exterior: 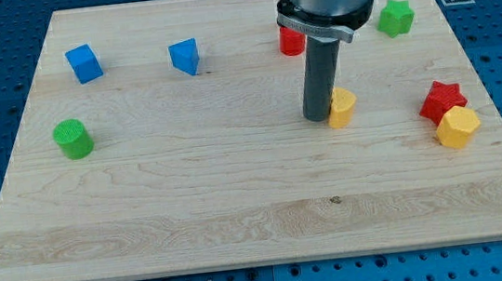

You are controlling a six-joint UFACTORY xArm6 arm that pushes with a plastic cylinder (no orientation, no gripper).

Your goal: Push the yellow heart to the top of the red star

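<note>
On the view's left of the wooden board (239,207) sits a green cylinder (73,139), with a blue cube (84,63) above it toward the view's top. Further right, near the top edge, is a blue block (185,57) of wedge-like shape. Right of centre, a red cylinder (292,41) stands partly hidden behind the arm's grey housing. My tip (317,118) is down at the board, pressed against the left side of the yellow heart (342,107) — the rod has no jaws, so it grips nothing and only touches the heart. Well to the right, the red star (442,101) lies near the view's right edge, with a yellow hexagon-like block (458,127) touching its lower right side. The heart is apart from the star, to its left at about the same height — not above it. A green star (396,18) sits near the top right corner.
</note>
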